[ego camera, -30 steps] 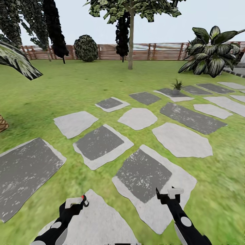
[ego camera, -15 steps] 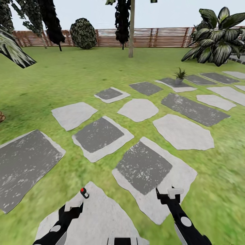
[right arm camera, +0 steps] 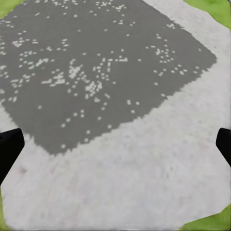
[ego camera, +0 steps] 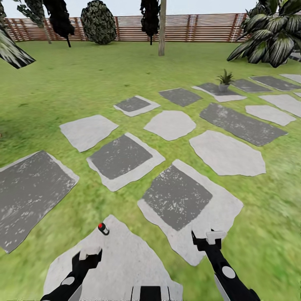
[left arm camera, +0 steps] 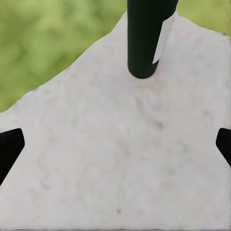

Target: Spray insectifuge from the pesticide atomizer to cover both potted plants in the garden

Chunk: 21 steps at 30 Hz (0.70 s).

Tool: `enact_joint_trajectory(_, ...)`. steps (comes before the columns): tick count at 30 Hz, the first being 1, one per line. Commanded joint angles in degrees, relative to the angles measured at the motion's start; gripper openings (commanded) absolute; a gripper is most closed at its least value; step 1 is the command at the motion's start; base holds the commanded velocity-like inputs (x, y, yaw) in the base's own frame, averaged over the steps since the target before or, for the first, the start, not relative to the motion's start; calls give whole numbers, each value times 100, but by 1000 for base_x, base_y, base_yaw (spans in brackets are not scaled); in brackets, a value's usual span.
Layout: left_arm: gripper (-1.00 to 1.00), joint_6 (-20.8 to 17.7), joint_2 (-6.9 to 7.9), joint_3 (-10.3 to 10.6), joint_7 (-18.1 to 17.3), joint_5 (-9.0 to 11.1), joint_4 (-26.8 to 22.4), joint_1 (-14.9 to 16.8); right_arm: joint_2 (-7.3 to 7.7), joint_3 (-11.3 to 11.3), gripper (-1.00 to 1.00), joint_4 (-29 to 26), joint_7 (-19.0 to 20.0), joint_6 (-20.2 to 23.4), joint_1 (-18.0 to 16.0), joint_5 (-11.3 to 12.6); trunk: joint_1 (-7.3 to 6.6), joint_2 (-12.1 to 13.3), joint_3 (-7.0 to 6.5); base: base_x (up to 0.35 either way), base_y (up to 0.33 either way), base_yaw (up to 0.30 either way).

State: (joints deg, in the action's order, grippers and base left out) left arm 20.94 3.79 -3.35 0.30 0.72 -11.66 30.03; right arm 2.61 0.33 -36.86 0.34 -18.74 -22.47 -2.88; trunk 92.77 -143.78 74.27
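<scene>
- Pesticide atomizer (ego camera: 103, 228) is lying loose on a pale stepping slab (ego camera: 121, 259) just ahead of the left gripper (ego camera: 90, 253), its red nozzle dot showing; in the left wrist view its dark body (left arm camera: 144, 38) is sitting beyond the fingertips, not between them.
- Left gripper is holding nothing, its two dark fingertips (left arm camera: 9, 149) standing wide apart at the frame edges (pale slab and a strip of lawn under them).
- Right gripper (ego camera: 208, 240) is hanging over a slab with a dark speckled centre (right arm camera: 96, 67), its jaws likewise spread and empty.
- Further right and well off across the lawn (ego camera: 83, 75), one potted plant (ego camera: 225, 80) is standing on a far slab, small green leaves in a grey pot.
- Behind it all, a brown slat fence (ego camera: 200, 27) is closing the garden, with a big dark-leaved bush (ego camera: 271, 37) at the right corner.
</scene>
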Motion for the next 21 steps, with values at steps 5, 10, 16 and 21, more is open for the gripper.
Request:
enact_joint_trajectory(5, 100, 22, -1, -17, -4, 7, 6, 3, 2, 2, 100, 3, 1, -15, -3, -29, 4, -4, 49, 0, 0, -215)
enact_joint_trajectory(10, 100, 24, -1, -17, -4, 8, 6, 3, 2, 2, 100, 3, -2, -15, -3, -29, 4, -4, 49, 1, 0, -80)
enact_joint_trajectory(16, 100, 24, -1, -17, -4, 7, 5, 3, 2, 2, 100, 3, -1, -15, -3, -29, 4, -4, 49, 103, 0, -7)
enact_joint_trajectory(21, 100, 24, -1, -17, -4, 8, 6, 3, 2, 2, 100, 3, -2, -15, -3, -29, 4, -4, 49, 24, 0, 0)
